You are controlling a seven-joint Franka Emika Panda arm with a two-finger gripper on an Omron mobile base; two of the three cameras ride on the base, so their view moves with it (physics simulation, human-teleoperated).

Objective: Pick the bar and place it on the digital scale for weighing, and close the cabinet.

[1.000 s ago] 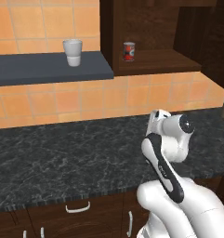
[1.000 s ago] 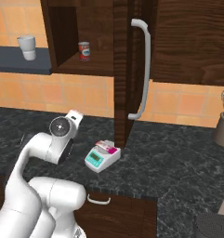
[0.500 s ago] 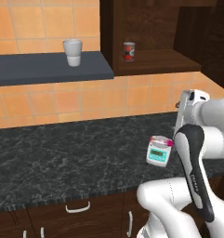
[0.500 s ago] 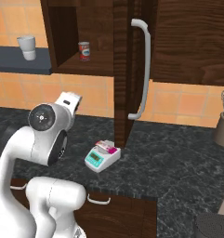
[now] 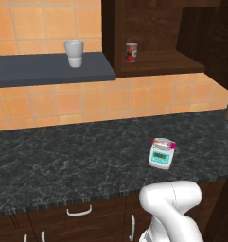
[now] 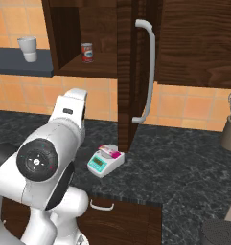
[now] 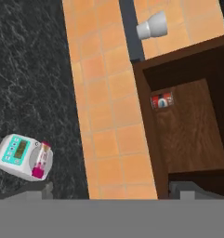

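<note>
Already you see the pink-and-white wrapped bar point(image 7: 41, 161) lying on the small teal-and-white digital scale point(image 7: 16, 155). Your dark gripper fingers point(image 7: 190, 189) stand spread wide, empty. The dark brown wooden cabinet door point(image 6: 132, 72) hangs open.

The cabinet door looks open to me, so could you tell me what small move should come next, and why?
Probably swing the open gripper toward the cabinet door's handle: the bar already lies on the digital scale, and the door stands open.
</note>
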